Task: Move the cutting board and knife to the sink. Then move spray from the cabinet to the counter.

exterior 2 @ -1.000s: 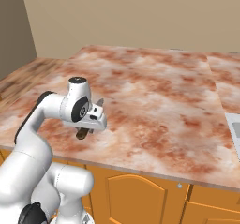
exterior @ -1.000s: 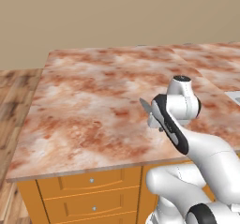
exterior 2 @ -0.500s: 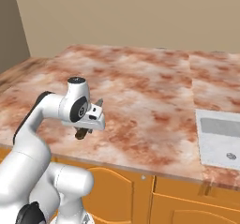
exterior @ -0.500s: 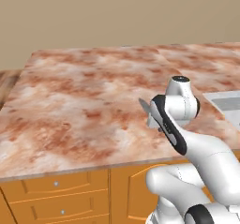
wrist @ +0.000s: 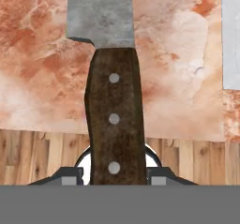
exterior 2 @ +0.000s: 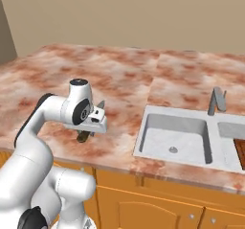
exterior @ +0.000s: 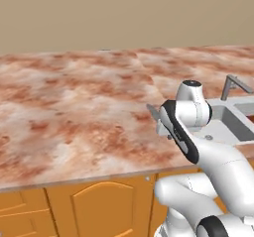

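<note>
My gripper [wrist: 115, 176] is shut on the knife [wrist: 114, 120], clamping its dark riveted handle while the grey blade points away over the counter [wrist: 178, 78]. Seen from the left base, the gripper [exterior: 161, 125] holds the knife [exterior: 153, 113] above the counter's front part. From the right base, the gripper [exterior 2: 94, 123] hangs left of the sink [exterior 2: 143, 133], with the knife [exterior 2: 83, 136] just over the stone. A dark brown strip of the cutting board [exterior 2: 240, 151] lies in the right-hand basin at the picture's edge. The spray and the cabinet are out of view.
A grey faucet [exterior 2: 217, 101] stands behind the sink, also visible from the left as the faucet [exterior: 232, 85]. Orange doors and drawers [exterior 2: 158, 206] run under the counter [exterior: 74, 107]. A beige wall closes off the back. Wooden floor [wrist: 47, 153] lies beyond the counter's edge.
The whole scene has slid left in both base views, so the base has driven right and the sink has come into sight. The gripper keeps the knife in the same pose.
</note>
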